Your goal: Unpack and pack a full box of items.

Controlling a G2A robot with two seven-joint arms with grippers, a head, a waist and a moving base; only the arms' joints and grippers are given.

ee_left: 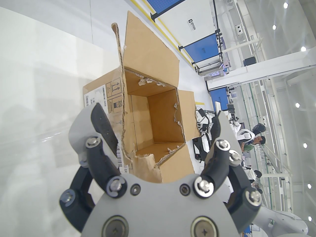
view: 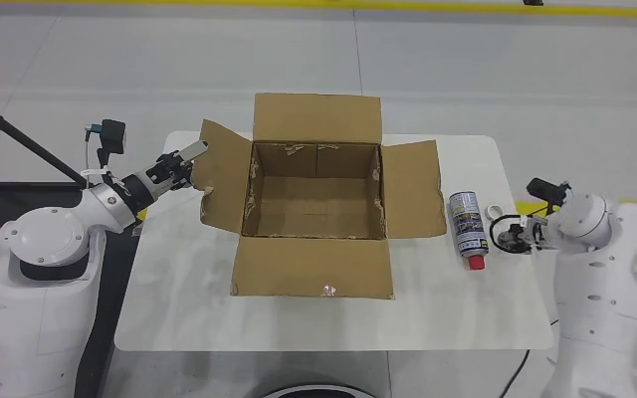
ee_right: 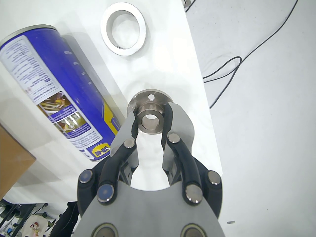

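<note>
Unpacking is looking finished (judging by the bare box floor); packing is not yet starting. The box (view: 317, 204) is sitting open mid-way across the desk (view: 199, 298), flaps spread, nothing inside; the spray can (view: 466, 229) is lying just beside its right flap, the metal ring (ee_right: 123, 28) near it. My right end effector (ee_right: 151, 114) is pinching a flanged bushing (ee_right: 143, 98) beside the can; my left end effector (ee_left: 159, 114) is hanging wide open, empty, by the left flap.

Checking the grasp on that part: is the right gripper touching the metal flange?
Touching. In the right wrist view, both pads of the right gripper press against the hub of the metal flange, one on either side.
</note>
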